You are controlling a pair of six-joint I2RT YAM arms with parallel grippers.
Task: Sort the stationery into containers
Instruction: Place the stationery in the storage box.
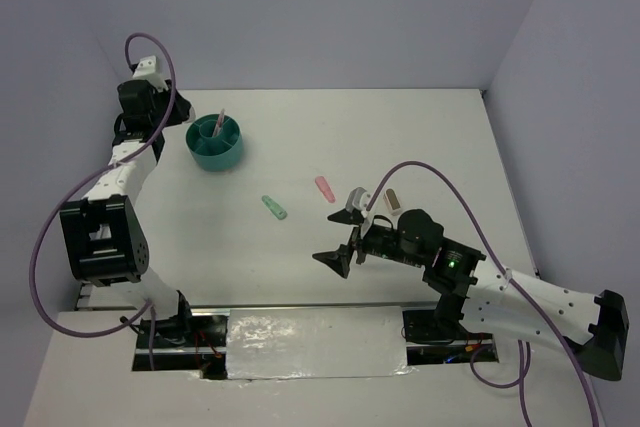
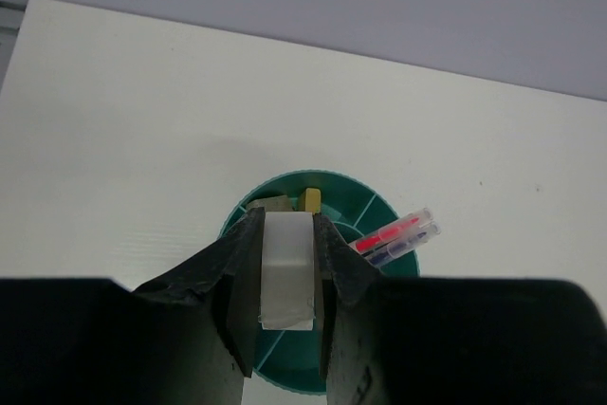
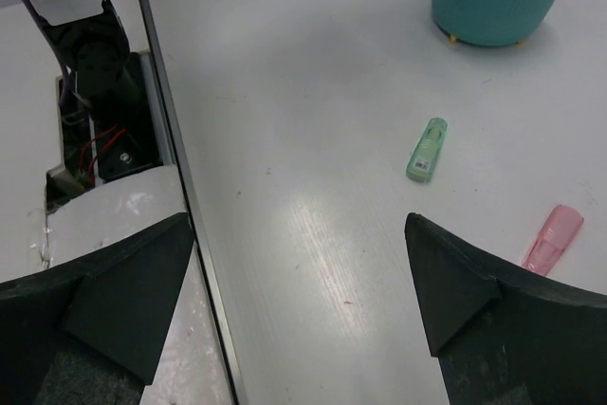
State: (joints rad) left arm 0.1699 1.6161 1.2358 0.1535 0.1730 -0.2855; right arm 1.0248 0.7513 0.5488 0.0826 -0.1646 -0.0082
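Teal organizer (image 1: pixel 215 157) w/ pens (image 2: pixel 398 237) inside; mint block (image 1: pixel 274 208), pink block (image 1: pixel 325 189) outside.

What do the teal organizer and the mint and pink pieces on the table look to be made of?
Teal organizer: likely moulded plastic, opaque with a satin finish; its wall is smooth and evenly coloured with a soft sheen. Mint-green piece and pink piece: seemingly translucent plastic, slightly glossy; light appears to pass through their bodies.
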